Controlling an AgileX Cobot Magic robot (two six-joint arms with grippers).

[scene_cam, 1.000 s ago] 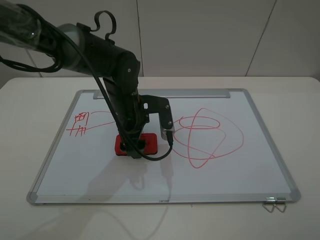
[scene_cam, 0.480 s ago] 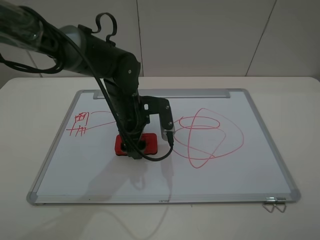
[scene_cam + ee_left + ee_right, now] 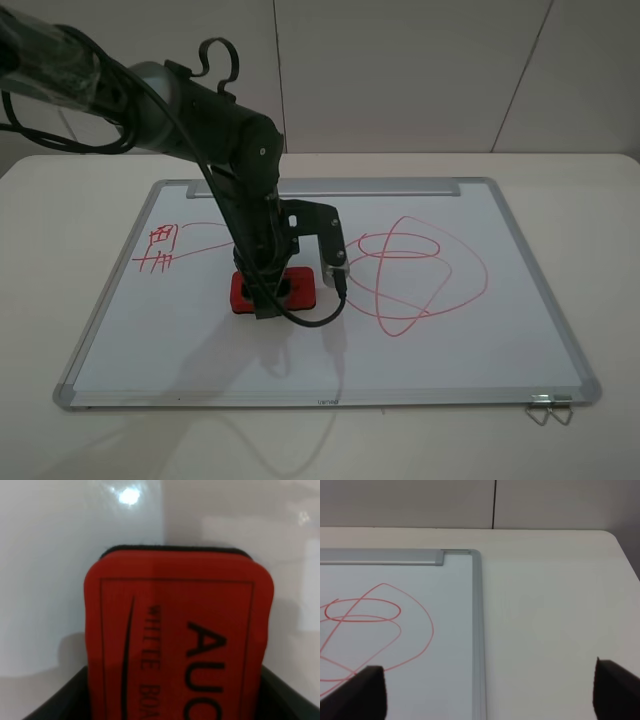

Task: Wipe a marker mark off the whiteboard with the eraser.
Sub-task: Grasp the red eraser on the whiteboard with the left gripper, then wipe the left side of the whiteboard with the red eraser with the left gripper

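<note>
The whiteboard (image 3: 200, 340) lies flat on the table. Its small red grid-like marker mark (image 3: 160, 248) sits near the board's left edge. The red eraser (image 3: 300, 283) rests on the board about mid-left, to the right of the mark and apart from it. My left gripper (image 3: 268, 295) stands straight down over the eraser. In the left wrist view the eraser (image 3: 180, 640) fills the frame, and the left gripper (image 3: 175, 680) has a black finger against each of its sides. My right gripper (image 3: 490, 690) is open and raised clear of the board, holding nothing.
A larger red drawing of overlapping ovals (image 3: 420, 275) covers the board's right half, and it shows as ovals (image 3: 365, 612) in the right wrist view. The silver tray strip (image 3: 400, 186) runs along the far edge. A wire clip (image 3: 550, 408) lies at the near right corner.
The left arm has leaned slightly lower and to the right. The eraser stays at about the same spot on the board.
</note>
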